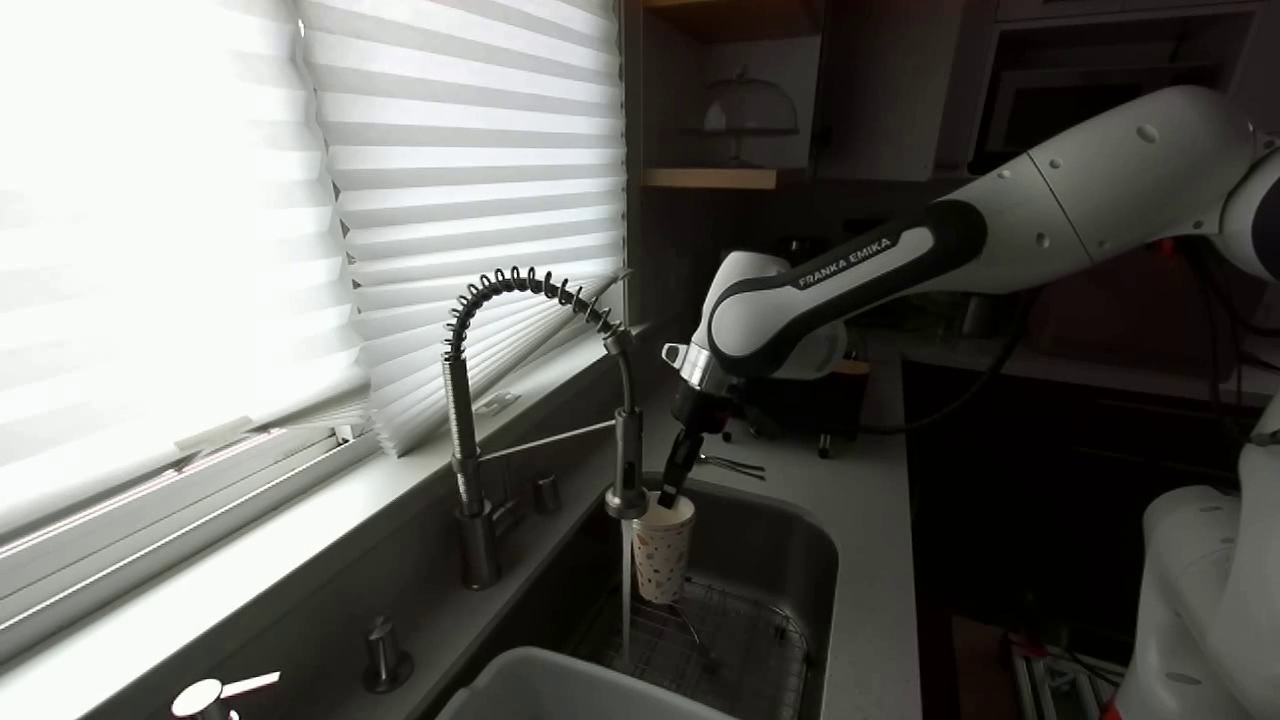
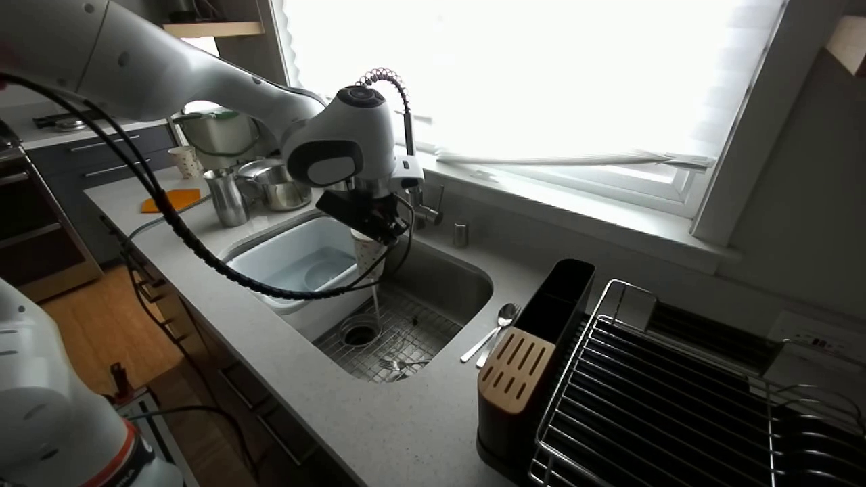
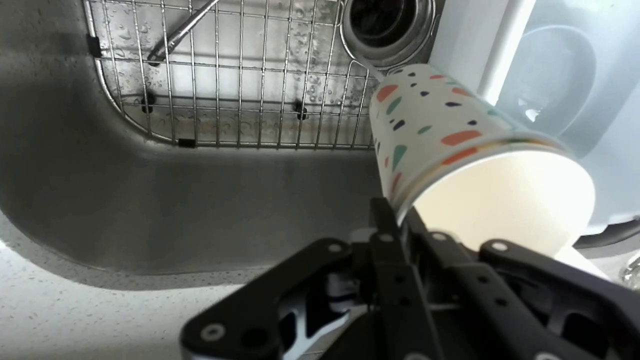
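Note:
A white paper cup (image 3: 435, 107) with coloured flecks hangs over the sink, its open mouth upward. My gripper (image 3: 398, 212) is shut on the cup's rim, with one finger inside and one outside. In an exterior view the cup (image 1: 662, 558) is close beside the spray head of the faucet (image 1: 627, 465). From that head a stream of water (image 1: 627, 590) runs down alongside the cup to the sink floor. The cup (image 2: 366, 253) also shows in an exterior view, partly behind my gripper (image 2: 391, 237) and a cable. The white inside of the cup shows, with nothing to be seen in it.
A pale tub (image 2: 331, 308) holding water fills one side of the sink, near the drain (image 2: 358, 335). A wire grid (image 3: 240, 75) with a utensil covers the sink floor. On the counter are a spoon (image 2: 506, 314), a black cutlery holder (image 2: 517, 368), a dish rack (image 2: 609, 338) and a pot (image 2: 287, 193).

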### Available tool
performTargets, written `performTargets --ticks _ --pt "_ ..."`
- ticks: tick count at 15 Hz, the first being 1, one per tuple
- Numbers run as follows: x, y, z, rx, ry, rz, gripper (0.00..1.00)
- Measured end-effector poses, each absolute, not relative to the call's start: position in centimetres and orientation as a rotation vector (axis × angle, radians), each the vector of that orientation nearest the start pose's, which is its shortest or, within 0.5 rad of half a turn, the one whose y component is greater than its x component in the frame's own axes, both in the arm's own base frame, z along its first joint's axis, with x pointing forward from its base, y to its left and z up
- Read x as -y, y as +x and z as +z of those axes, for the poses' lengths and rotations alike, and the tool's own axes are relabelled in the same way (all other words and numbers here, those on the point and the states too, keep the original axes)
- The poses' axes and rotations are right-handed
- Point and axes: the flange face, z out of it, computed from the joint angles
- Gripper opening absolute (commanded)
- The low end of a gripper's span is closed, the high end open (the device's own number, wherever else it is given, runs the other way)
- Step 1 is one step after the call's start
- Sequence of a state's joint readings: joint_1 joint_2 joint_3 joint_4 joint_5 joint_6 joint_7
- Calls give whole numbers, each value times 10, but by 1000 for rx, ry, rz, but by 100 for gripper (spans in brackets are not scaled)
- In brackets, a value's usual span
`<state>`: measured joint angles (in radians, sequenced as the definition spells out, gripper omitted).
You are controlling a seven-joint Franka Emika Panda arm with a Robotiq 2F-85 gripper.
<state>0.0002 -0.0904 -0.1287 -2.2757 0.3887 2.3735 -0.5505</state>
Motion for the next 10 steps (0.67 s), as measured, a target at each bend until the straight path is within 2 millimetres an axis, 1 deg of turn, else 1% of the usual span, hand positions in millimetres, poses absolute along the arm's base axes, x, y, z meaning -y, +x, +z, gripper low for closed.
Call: performTargets --ticks 5,10 --pt "58 521 410 247 -2875 -396 1" --pt "53 527 412 251 -2870 -416 1"
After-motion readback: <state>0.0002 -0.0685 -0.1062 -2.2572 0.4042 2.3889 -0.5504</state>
